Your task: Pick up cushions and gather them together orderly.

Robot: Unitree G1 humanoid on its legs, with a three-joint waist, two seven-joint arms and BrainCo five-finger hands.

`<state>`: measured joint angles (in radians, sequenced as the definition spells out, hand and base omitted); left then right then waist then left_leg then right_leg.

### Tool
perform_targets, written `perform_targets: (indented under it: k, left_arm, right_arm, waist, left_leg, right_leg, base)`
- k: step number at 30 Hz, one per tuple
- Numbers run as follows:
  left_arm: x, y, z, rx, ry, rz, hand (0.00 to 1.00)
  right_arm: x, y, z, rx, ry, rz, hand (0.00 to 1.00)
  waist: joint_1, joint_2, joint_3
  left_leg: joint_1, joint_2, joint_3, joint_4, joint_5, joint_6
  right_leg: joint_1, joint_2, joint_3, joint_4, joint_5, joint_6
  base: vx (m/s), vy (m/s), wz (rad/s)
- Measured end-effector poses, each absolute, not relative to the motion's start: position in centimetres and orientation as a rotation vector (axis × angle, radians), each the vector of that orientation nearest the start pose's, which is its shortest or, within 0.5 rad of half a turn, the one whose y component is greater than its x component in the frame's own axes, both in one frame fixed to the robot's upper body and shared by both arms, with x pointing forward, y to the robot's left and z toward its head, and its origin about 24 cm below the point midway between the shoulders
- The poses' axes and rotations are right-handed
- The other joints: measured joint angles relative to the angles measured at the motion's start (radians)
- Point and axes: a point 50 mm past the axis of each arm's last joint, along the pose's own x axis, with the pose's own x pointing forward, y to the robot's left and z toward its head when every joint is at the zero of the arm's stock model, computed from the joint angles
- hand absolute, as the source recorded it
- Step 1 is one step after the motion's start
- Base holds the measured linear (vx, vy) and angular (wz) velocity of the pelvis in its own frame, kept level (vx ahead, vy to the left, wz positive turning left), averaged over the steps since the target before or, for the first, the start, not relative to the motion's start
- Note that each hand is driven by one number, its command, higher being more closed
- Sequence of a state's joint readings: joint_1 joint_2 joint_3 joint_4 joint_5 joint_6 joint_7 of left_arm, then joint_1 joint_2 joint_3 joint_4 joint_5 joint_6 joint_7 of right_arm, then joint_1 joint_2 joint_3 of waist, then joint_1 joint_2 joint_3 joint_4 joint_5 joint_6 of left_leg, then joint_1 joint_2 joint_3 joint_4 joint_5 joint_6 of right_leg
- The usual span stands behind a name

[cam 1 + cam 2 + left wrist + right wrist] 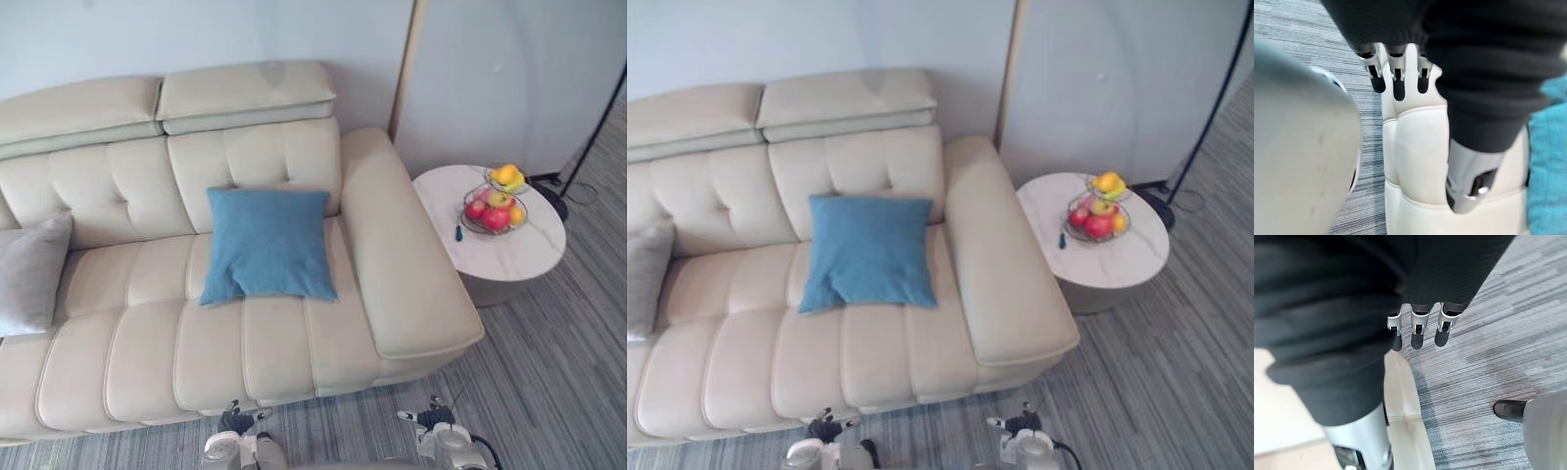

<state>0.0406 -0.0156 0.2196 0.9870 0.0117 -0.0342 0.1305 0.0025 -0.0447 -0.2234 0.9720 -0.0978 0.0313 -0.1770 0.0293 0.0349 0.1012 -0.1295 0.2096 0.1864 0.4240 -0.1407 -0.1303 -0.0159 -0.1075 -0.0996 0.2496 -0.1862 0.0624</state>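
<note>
Against a pale wall a cream leather sofa (147,333) is set, with a striped grey floor (549,372) before it and a round white surface (509,257) bearing a fruit basket (495,206) just beside its arm. The blue cushion (266,243) is propped on the seat against the backrest, nearer that arm. The grey cushion (29,274) is leaned at the sofa's far left, well apart from the blue one.

Nothing is held. The left hand (1397,66) and the right hand (1418,323) are hung low by the sofa's front edge, the fingers (1421,68) of each straight and slightly apart.

The step in hand is judged to be the first reach. The blue cushion, being nearer, would best be taken first. Soft cloth is likely to sag if pinched at one corner, so it should be gripped at both side edges and lifted clear of the seat. It should then be set upright beside the grey one with edges aligned, not dropped on top.
</note>
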Motion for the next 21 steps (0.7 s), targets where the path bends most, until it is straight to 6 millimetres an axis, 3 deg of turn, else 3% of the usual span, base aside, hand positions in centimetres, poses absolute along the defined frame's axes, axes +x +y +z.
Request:
perform_targets:
  k: [2,3,4,7,13,16,18,19,20,21]
  left_arm:
    - [12.6,17.7,-15.1,-0.066,0.976,0.324,0.0]
    - [12.7,17.6,-15.1,-0.073,0.973,0.322,0.0]
    - [12.9,17.7,-15.0,-0.072,0.968,0.322,0.0]
    - [12.8,17.9,-15.0,-0.065,0.97,0.327,0.0]
    - [12.4,17.9,-15.2,-0.081,0.986,0.34,0.0]
    - [12.5,17.7,-15.4,-0.093,1.002,0.345,0.0]
    - [12.3,17.6,-15.4,-0.097,1.009,0.346,0.0]
    - [12.4,17.6,-15.4,-0.103,1.008,0.35,0.0]
    - [12.4,17.6,-15.4,-0.104,1.008,0.349,0.0]
    - [12.5,17.1,-15.4,-0.109,1.009,0.338,0.0]
  right_arm:
    - [12.4,-20.0,-15.0,-0.086,1.032,-0.347,0.0]
    - [12.6,-19.4,-15.0,-0.073,1.03,-0.339,0.0]
    - [12.6,-18.7,-15.1,-0.058,1.039,-0.329,0.0]
    - [12.2,-18.4,-15.2,-0.049,1.05,-0.328,0.0]
    - [12.2,-17.9,-15.3,-0.04,1.051,-0.32,0.0]
    - [12.7,-17.9,-15.1,-0.042,1.038,-0.315,0.0]
    - [13.3,-17.7,-15.0,-0.041,1.024,-0.306,0.0]
    - [13.7,-17.3,-14.9,-0.032,1.015,-0.297,0.0]
    - [13.9,-17.2,-14.8,-0.029,1.01,-0.295,0.0]
    - [14.1,-17.8,-14.7,-0.033,1.002,-0.309,0.0]
  waist:
    - [-0.017,-0.01,-0.005]
    - [-0.029,-0.022,-0.005]
    - [-0.028,-0.046,-0.005]
    - [-0.03,-0.059,-0.011]
    - [-0.028,-0.056,-0.035]
    - [-0.027,-0.039,-0.031]
    - [-0.021,-0.027,-0.037]
    - [-0.02,-0.018,-0.034]
    - [-0.02,-0.014,-0.028]
    - [-0.025,-0.007,-0.026]
  left_leg:
    - [0.032,-0.031,-0.019,-0.076,-0.012,-0.015]
    - [0.06,-0.044,-0.015,-0.176,-0.034,-0.018]
    - [0.059,-0.065,-0.003,-0.205,-0.017,0.0]
    - [0.062,-0.077,0.009,-0.186,-0.028,0.007]
    - [0.061,-0.055,0.078,-0.153,-0.057,0.002]
    - [0.061,-0.005,0.161,-0.107,-0.097,-0.008]
    - [0.07,0.038,0.255,-0.105,-0.091,-0.003]
    - [0.087,0.064,0.326,-0.109,-0.087,0.002]
    - [0.103,0.067,0.368,-0.112,-0.088,0.001]
    - [0.157,0.066,0.451,-0.124,-0.087,0.0]
  right_leg:
    - [-0.022,-0.018,0.009,0.002,0.0,0.009]
    - [-0.048,-0.026,0.012,0.003,-0.001,0.024]
    - [-0.059,-0.04,0.028,-0.005,0.014,0.021]
    - [-0.054,-0.052,0.044,-0.019,0.033,0.031]
    - [-0.093,-0.027,0.12,-0.034,0.065,0.022]
    - [-0.133,0.022,0.18,-0.043,0.117,0.02]
    - [-0.181,0.054,0.095,-0.04,0.177,-0.028]
    - [-0.211,0.051,-0.058,-0.042,0.193,-0.072]
    - [-0.22,0.023,-0.182,-0.015,0.148,-0.115]
    - [-0.221,-0.06,-0.402,0.062,0.099,-0.148]
  base:
    - [-0.17,0.158,-0.08]
    - [-0.21,0.15,-0.15]
    - [-0.23,0.171,-0.14]
    - [-0.12,0.079,-0.12]
    - [-0.02,0.028,-0.4]
    - [0.05,0.004,-1.08]
    - [0.06,0.003,-1.63]
    - [0.08,-0.033,-1.42]
    - [0.09,-0.05,-1.86]
    - [0.12,-0.083,-1.38]
